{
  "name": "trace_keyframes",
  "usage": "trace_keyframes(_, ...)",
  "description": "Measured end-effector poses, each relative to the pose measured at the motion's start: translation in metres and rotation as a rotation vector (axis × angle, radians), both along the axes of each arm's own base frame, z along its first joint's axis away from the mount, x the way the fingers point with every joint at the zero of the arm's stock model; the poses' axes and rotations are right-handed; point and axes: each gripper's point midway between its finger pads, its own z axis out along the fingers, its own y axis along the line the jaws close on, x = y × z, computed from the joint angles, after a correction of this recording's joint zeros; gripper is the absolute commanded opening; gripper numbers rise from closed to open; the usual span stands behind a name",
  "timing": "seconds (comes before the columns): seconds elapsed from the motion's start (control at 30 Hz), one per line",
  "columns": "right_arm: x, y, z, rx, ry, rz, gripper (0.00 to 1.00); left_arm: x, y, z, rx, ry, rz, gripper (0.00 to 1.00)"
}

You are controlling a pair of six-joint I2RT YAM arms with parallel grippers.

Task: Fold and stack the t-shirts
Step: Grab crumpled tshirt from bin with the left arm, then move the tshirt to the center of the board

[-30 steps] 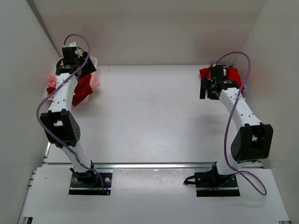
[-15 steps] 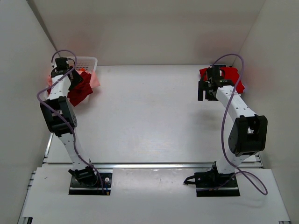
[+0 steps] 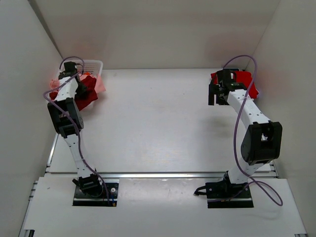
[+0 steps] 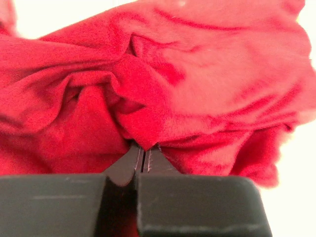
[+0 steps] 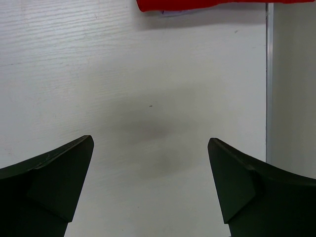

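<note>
White table (image 3: pixel 158 128) is stretching between my two arms. At its far-left corner, by the basket (image 3: pixel 95 64), my outstretched left gripper (image 4: pixel 143 154) is pinching a fold of the maroon shirt (image 4: pixel 163 89), which is bunching just ahead. My right gripper (image 5: pixel 150 143) is hanging spread, with the red shirt (image 5: pixel 197 5) lying just beyond.

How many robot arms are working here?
2. The left gripper pinches a dark red shirt at far left; the right gripper hangs open beside a bright red shirt far right.

We see bright even light on the white table (image 3: pixel 158 123), faint soft shadows, the near red t-shirt (image 4: pixel 207 84) blurred
</note>
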Motion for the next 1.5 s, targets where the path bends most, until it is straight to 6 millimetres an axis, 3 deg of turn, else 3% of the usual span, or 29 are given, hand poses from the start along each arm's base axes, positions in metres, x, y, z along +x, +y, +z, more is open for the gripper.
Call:
trace_keyframes(0.1,0.002,0.005,0.004,0.001,-0.008,0.009,0.99,0.002,-0.005,0.026,0.069,-0.031,0.001,0.00)
trace_keyframes(0.17,0.003,0.009,0.007,0.000,-0.014,0.016,1.00,0.006,-0.014,0.064,0.129,-0.098,-0.012,0.00)
trace_keyframes(0.23,0.004,0.012,0.009,0.000,-0.018,0.020,0.99,0.008,-0.035,0.120,0.175,-0.233,-0.044,0.00)
trace_keyframes(0.3,0.004,0.015,0.010,0.003,-0.022,0.021,0.99,0.000,-0.067,0.189,0.186,-0.393,-0.099,0.00)
trace_keyframes(0.4,0.004,0.015,0.011,0.003,-0.021,0.016,0.99,-0.019,-0.133,0.309,0.146,-0.699,-0.235,0.00)
trace_keyframes(0.5,0.001,0.012,0.010,0.000,-0.010,0.001,0.99,-0.061,-0.206,0.410,0.093,-0.961,-0.403,0.00)
trace_keyframes(0.6,-0.001,0.002,0.011,0.009,-0.014,-0.023,1.00,-0.103,-0.255,0.458,0.006,-1.098,-0.551,0.00)
trace_keyframes(0.67,-0.005,-0.006,0.014,0.023,-0.023,-0.041,0.99,-0.125,-0.268,0.473,-0.049,-1.148,-0.609,0.00)
trace_keyframes(0.77,-0.010,-0.016,0.028,0.059,-0.065,-0.064,0.99,-0.142,-0.277,0.455,-0.100,-1.134,-0.643,0.00)
trace_keyframes(0.83,-0.013,-0.018,0.037,0.087,-0.098,-0.068,0.99,-0.143,-0.286,0.419,-0.138,-1.072,-0.671,0.00)
trace_keyframes(0.87,-0.014,-0.019,0.044,0.106,-0.120,-0.067,1.00,-0.141,-0.292,0.390,-0.158,-1.021,-0.685,0.00)
trace_keyframes(0.9,-0.015,-0.018,0.047,0.119,-0.133,-0.064,0.99,-0.140,-0.297,0.357,-0.180,-0.950,-0.697,0.08)
trace_keyframes(0.93,-0.016,-0.015,0.052,0.134,-0.147,-0.052,0.99,-0.136,-0.300,0.318,-0.199,-0.866,-0.702,0.30)
trace_keyframes(0.97,-0.016,-0.011,0.055,0.148,-0.158,-0.039,0.99,-0.131,-0.302,0.278,-0.213,-0.777,-0.703,0.37)
trace_keyframes(1.0,-0.015,-0.005,0.057,0.163,-0.166,-0.022,0.99,-0.128,-0.302,0.228,-0.240,-0.662,-0.694,0.40)
trace_keyframes(1.1,-0.012,0.023,0.054,0.211,-0.167,0.054,0.95,-0.136,-0.292,0.102,-0.325,-0.355,-0.648,0.46)
trace_keyframes(1.17,-0.016,0.052,0.040,0.250,-0.142,0.125,0.86,-0.161,-0.280,0.033,-0.382,-0.164,-0.602,0.48)
trace_keyframes(1.2,-0.020,0.067,0.031,0.275,-0.122,0.159,0.82,-0.174,-0.274,0.014,-0.398,-0.098,-0.580,0.48)
trace_keyframes(1.27,-0.029,0.095,0.011,0.326,-0.075,0.224,0.68,-0.195,-0.272,-0.003,-0.410,-0.026,-0.566,0.50)
trace_keyframes(1.3,-0.035,0.108,0.000,0.349,-0.044,0.250,0.66,-0.203,-0.276,-0.002,-0.410,-0.020,-0.579,0.51)
trace_keyframes(1.5,-0.068,0.164,-0.050,0.451,0.095,0.350,0.69,-0.236,-0.315,0.040,-0.399,-0.130,-0.731,0.53)
